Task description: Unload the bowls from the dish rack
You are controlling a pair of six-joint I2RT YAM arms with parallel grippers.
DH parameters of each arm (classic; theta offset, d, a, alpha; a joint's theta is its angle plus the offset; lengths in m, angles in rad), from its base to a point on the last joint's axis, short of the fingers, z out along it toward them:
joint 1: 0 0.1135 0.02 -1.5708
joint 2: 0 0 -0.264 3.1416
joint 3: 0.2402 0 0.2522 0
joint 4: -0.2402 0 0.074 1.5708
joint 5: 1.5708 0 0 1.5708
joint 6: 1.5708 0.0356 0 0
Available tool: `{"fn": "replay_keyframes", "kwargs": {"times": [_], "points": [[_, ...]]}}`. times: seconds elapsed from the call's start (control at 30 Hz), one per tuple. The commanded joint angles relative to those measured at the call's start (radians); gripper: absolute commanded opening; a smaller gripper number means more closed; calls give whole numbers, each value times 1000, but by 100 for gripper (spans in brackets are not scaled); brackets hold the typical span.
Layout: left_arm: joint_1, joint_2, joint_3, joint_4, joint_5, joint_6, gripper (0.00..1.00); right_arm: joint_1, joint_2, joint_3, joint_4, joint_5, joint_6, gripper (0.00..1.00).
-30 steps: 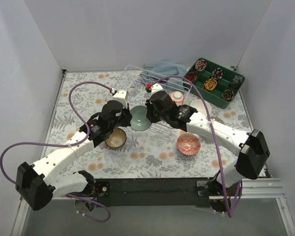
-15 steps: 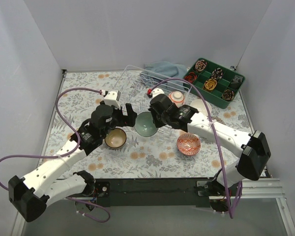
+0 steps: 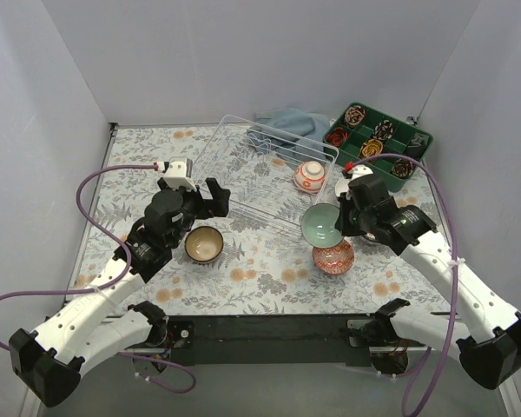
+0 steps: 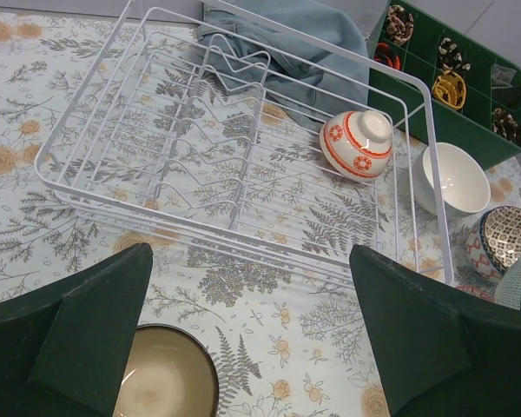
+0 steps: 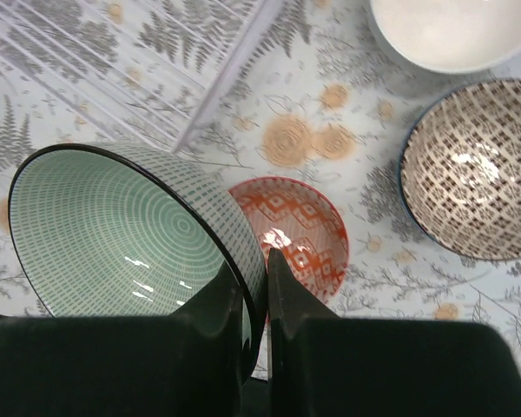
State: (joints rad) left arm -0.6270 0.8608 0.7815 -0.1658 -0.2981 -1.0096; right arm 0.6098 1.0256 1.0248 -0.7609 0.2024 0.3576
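1. Top external view: the left gripper [image 3: 215,200] hangs with its jaws spread wide and nothing between them. The dish rack [image 3: 265,178] sits on the table just ahead of its tips. One red-and-white bowl [image 3: 310,176] lies in the rack's corner farthest from this gripper. A brown bowl [image 3: 204,244] stands on the table close below and slightly behind the gripper. The right gripper [image 3: 339,219] is clamped on the rim of a green bowl [image 3: 319,226], which it holds tilted in the air, outside the rack. A red patterned bowl [image 3: 333,257] rests on the table right under it. A green tray [image 3: 382,146] and a blue cloth [image 3: 286,122] lie beyond the rack.

2. Left wrist view: both fingers stand far apart at the lower corners, with the rack straight ahead of them. The red-and-white bowl is tipped on its side in the rack, ahead and to the right. A white bowl [image 4: 454,179] and a dark patterned bowl [image 4: 508,239] sit outside the rack, further right.

3. Right wrist view: the fingers pinch the green bowl's wall, one inside and one outside. The red patterned bowl lies just beyond the tips. The rack's corner is ahead.
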Motion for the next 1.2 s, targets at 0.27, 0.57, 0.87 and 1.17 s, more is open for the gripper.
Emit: {"fn": "replay_keyframes", "kwargs": {"times": [0.27,0.57,0.87,1.17], "points": [[9,-5,-13,20,-45,26,98,-203,-24,-163,-12,-244,-66,1],[9,-9,-14,20,-49,34,98,-284,-18,-276,75,-302,-88,1],[9,-13,-14,22,-56,42,98,-301,13,-331,149,-334,-83,7],[9,-16,-16,22,-65,42,98,-301,14,-327,152,-333,-94,34]]}}
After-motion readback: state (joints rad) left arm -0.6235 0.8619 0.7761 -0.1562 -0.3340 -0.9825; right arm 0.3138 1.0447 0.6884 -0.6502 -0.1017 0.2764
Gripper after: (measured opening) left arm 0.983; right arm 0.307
